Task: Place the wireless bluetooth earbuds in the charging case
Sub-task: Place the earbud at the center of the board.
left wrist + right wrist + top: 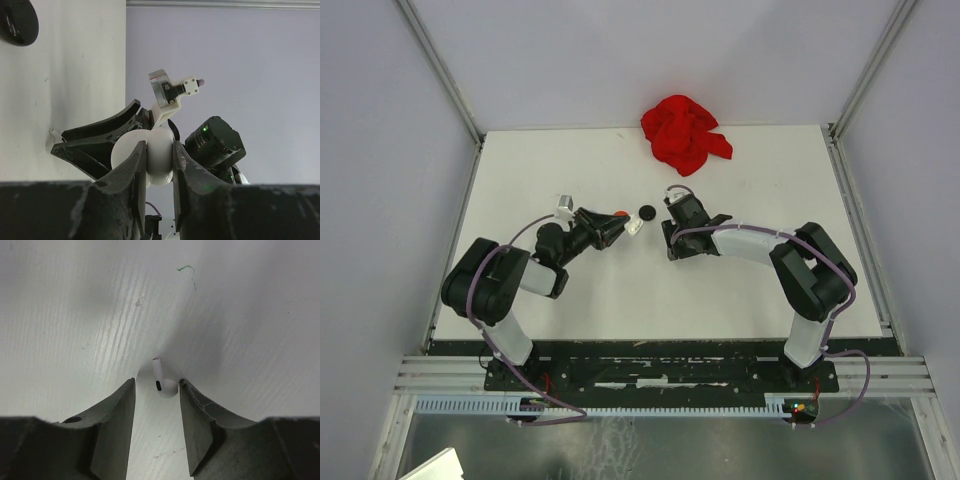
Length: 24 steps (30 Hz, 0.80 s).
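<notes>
A white earbud [164, 382] lies on the white table, stem pointing away. It sits between the spread fingers of my right gripper [156, 385], with its bulb against the right fingertip [186, 390]. The right gripper [670, 238] points down at the table and is open. My left gripper [159, 147] is shut on the white charging case [160, 155] and holds it above the table, facing the right gripper [95, 140]. In the top view the case [634, 226] shows at the left gripper's tip [626, 228], with a small red piece [621, 214] beside it. I cannot tell what that piece is.
A black round disc [645, 211] lies on the table between the two grippers; it also shows in the left wrist view [17, 22]. A crumpled red cloth [685, 132] lies at the table's far edge. Walls close in the table on the left, right and back.
</notes>
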Each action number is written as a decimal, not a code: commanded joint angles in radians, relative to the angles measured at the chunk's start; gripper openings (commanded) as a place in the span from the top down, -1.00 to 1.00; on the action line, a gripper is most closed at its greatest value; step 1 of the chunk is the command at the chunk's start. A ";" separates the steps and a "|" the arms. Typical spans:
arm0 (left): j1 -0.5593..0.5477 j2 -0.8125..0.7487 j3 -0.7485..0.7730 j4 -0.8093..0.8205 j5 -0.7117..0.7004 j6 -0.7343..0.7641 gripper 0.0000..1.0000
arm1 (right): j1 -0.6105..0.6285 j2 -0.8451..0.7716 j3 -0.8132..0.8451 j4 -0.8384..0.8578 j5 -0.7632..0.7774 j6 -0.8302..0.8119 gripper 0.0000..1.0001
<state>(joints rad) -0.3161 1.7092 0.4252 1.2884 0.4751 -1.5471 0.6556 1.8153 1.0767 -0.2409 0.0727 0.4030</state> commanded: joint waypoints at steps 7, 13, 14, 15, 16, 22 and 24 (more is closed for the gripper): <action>0.027 -0.005 -0.015 0.074 0.008 0.013 0.94 | -0.011 0.079 0.134 0.008 -0.083 -0.011 0.02; 0.047 -0.024 -0.029 0.063 0.013 0.019 0.94 | -0.011 0.090 0.129 0.006 -0.108 -0.006 0.03; 0.047 -0.025 -0.029 0.062 0.013 0.020 0.94 | -0.011 0.090 0.126 0.004 -0.110 -0.004 0.03; 0.049 -0.024 -0.029 0.062 0.013 0.021 0.94 | -0.010 0.089 0.122 0.003 -0.115 -0.005 0.03; 0.049 -0.023 -0.030 0.062 0.014 0.022 0.94 | -0.009 0.087 0.118 0.003 -0.122 -0.005 0.03; 0.054 -0.021 -0.033 0.066 0.014 0.021 0.94 | 0.003 0.066 0.078 0.006 -0.143 0.001 0.05; 0.055 -0.021 -0.033 0.065 0.013 0.022 0.94 | 0.007 0.055 0.065 0.003 -0.142 0.002 0.05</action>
<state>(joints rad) -0.2695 1.7092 0.3977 1.2930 0.4778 -1.5471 0.6525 1.8984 1.1759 -0.2371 -0.0528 0.4030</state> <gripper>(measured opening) 0.284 0.475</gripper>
